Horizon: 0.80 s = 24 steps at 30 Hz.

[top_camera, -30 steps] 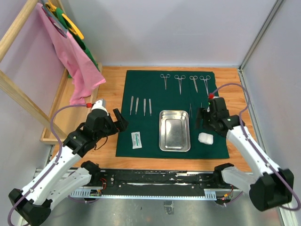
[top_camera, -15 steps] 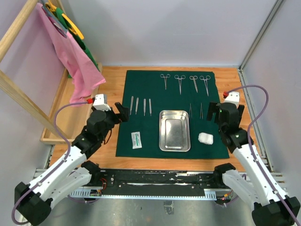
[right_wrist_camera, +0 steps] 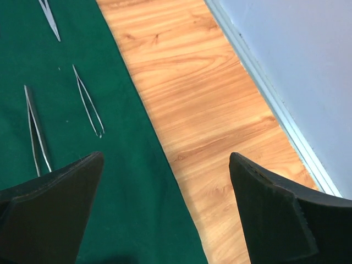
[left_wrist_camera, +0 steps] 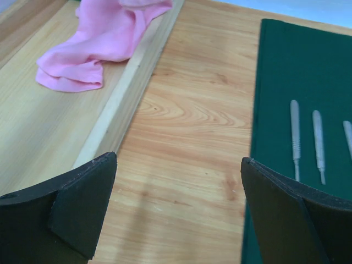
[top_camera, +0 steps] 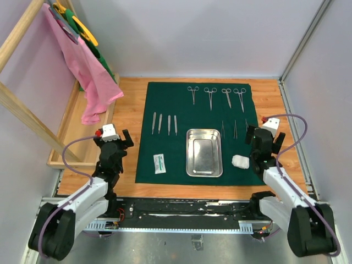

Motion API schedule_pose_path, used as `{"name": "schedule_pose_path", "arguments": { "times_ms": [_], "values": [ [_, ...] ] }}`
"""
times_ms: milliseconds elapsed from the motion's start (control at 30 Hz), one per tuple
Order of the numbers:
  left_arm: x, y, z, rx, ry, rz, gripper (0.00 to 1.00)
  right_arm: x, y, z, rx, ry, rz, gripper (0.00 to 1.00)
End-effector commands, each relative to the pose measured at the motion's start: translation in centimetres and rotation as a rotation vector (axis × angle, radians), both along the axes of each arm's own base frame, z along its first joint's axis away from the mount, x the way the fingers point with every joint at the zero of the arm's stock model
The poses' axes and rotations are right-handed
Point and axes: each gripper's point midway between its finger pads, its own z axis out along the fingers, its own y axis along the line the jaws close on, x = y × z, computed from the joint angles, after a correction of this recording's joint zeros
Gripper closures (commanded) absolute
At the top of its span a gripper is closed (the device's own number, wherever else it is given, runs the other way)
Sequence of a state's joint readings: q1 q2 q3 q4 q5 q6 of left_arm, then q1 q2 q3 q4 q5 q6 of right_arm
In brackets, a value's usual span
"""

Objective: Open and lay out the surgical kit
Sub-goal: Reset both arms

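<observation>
Your left gripper [left_wrist_camera: 179, 165]: jaws wide apart, empty, above bare table [top_camera: 130, 110] just left of cloth [top_camera: 181, 110].
Your right gripper [right_wrist_camera: 165, 159]: jaws wide apart, empty, above cloth's right edge.
Cloth spread flat. On it: clamps [top_camera: 210, 98] along far edge, tray [top_camera: 204, 153] centre, tweezers [top_camera: 235, 129] beyond gauze [top_camera: 240, 161], packet [top_camera: 160, 163] near-left.

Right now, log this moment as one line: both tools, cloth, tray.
green cloth: spread flat | steel tray: on it, empty | left tool: open, empty, over wood | right tool: open, empty, over cloth's right edge
</observation>
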<state>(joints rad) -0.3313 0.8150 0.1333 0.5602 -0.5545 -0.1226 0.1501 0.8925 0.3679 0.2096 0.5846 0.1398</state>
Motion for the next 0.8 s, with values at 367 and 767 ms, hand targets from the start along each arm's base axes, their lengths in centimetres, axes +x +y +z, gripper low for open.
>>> {"name": "schedule_pose_path", "arguments": {
  "times_ms": [367,767],
  "values": [
    [5.0,1.9,-0.2,0.098,-0.082,-0.050,0.01,3.7,-1.4,-3.5,-0.093,-0.089,-0.007,0.02],
    [3.5,1.3,-0.6,0.107,-0.173,-0.133,0.01,4.4,2.5,-4.6,-0.151,-0.117,0.257,0.02]
  ]
}}
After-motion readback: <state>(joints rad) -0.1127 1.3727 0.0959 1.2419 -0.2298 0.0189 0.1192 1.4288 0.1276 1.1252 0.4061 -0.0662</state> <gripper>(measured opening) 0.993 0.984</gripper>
